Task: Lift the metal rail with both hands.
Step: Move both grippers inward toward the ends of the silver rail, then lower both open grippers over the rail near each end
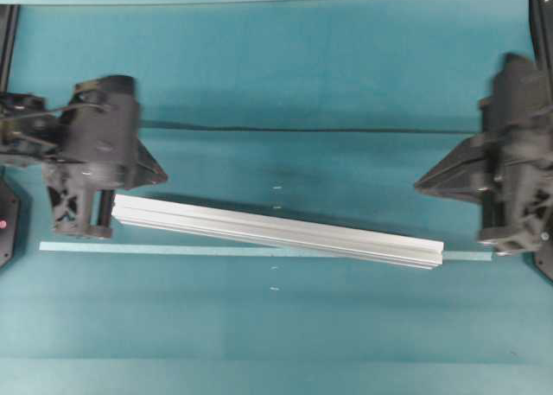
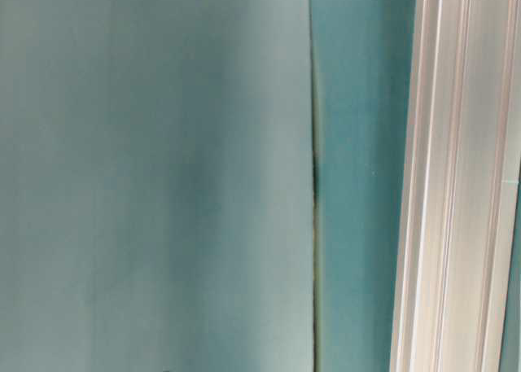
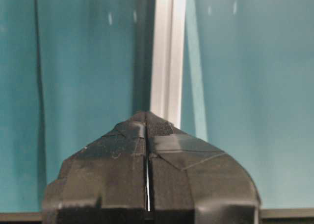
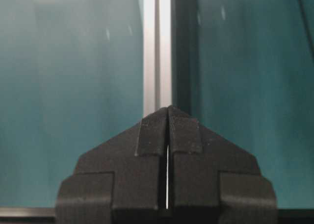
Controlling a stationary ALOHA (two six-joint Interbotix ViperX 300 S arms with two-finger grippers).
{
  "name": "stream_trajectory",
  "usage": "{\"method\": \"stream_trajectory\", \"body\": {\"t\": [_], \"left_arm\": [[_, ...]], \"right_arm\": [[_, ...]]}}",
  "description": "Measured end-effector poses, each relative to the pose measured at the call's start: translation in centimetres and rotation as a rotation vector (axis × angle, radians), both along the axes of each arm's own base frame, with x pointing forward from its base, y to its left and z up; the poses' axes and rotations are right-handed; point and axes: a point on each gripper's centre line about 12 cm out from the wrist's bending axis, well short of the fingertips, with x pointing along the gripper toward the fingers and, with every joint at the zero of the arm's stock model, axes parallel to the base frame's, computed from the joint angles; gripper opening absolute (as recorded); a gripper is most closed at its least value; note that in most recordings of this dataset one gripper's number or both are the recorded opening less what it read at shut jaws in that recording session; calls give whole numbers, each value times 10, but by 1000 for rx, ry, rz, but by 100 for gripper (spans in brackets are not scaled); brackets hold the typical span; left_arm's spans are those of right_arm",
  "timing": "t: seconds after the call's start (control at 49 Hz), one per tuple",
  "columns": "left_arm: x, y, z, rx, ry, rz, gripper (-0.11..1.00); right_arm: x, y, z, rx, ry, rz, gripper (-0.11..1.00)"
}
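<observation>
The left gripper [image 1: 82, 226], jaws pressed together and empty, sits just off the metal rail's [image 1: 276, 231] left end. The rail lies flat on the teal table [image 1: 285, 343], slanting across a pale tape strip [image 1: 173, 249]; it looks stiff, smooth and fairly heavy, best gripped near both ends. Past its right end the right gripper [image 1: 505, 239] is likewise closed and empty; no containers show.

light: even, soft overhead | shadows: dark band beside metal rail [image 1: 276, 231] | glare: pale sheen on desk [image 2: 146, 177] | blur: both wrist views soft in the background, fingers [image 3: 127, 160] fairly sharp
</observation>
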Motion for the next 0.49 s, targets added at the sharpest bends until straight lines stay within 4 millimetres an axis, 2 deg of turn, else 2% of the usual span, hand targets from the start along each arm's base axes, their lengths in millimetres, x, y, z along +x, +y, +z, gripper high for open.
{"method": "stream_trajectory", "body": {"t": [0.143,0.306,0.408,0.49], "left_arm": [[10,4,-8,22,47,-20,-6],[18,5,-16,27,78,-28,-6],[20,5,-22,26,98,-30,-5],[22,6,-25,24,105,-27,1]], "right_arm": [[15,0,-10,8,101,1,-3],[31,0,-20,24,183,-12,3],[39,0,-25,39,212,-29,16],[44,-1,-30,52,232,-47,34]]}}
